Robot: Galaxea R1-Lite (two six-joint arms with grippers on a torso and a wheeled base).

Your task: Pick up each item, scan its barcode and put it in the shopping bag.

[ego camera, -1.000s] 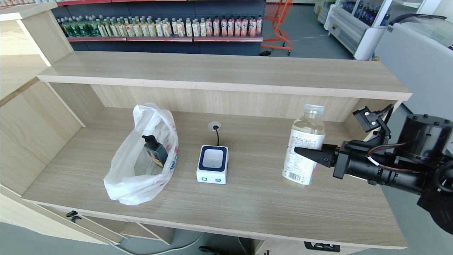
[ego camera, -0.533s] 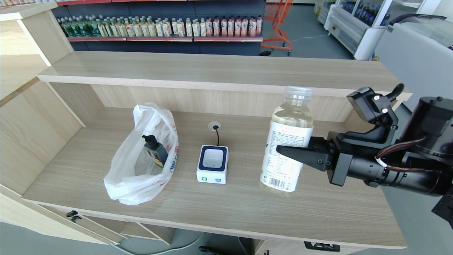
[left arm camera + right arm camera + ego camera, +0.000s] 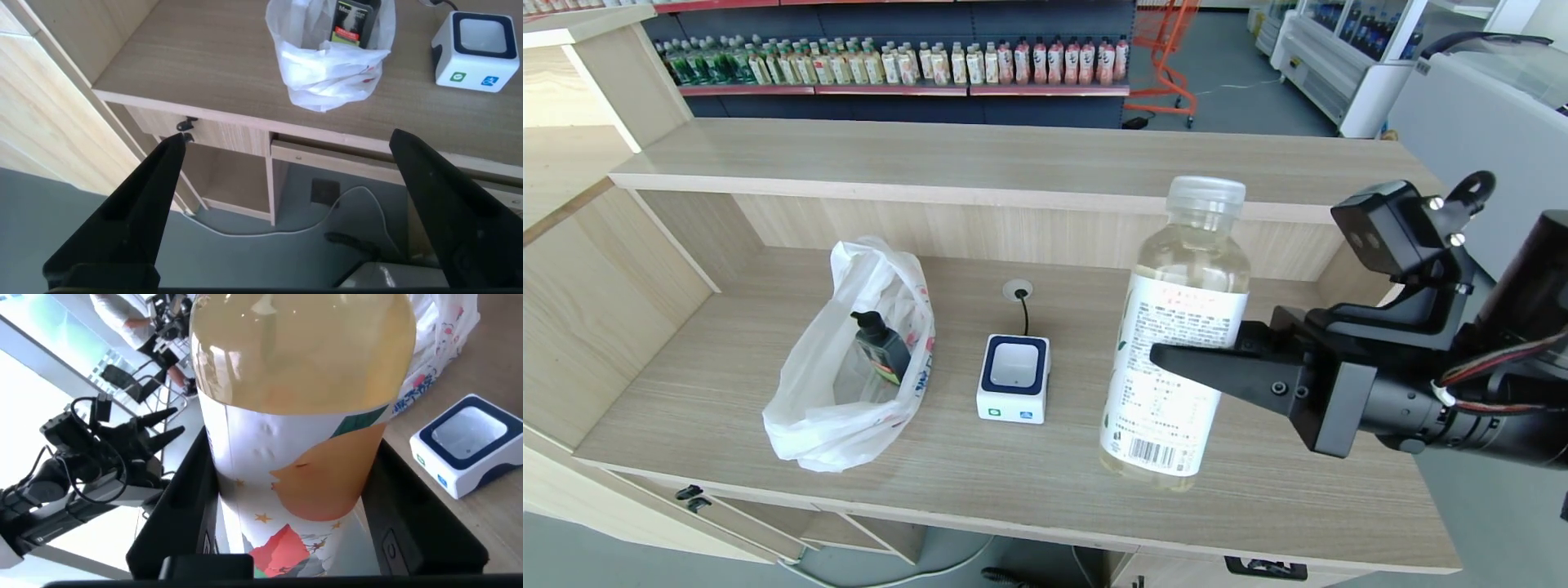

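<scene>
At 3 o'clock from scanner (image 3: 1013,377): bottle (image 3: 1188,269), full, upright, clamped mid-label by right gripper (image 3: 1176,359). Likely heavy, smooth, slightly squeezable; label band grips best. Left gripper (image 3: 286,139): fingers apart.

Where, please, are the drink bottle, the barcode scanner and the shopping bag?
drink bottle (image 3: 1176,318): head view, on its white label.
barcode scanner (image 3: 1014,363): head view, on its top window.
shopping bag (image 3: 805,429): head view, on its lower white side.
</scene>
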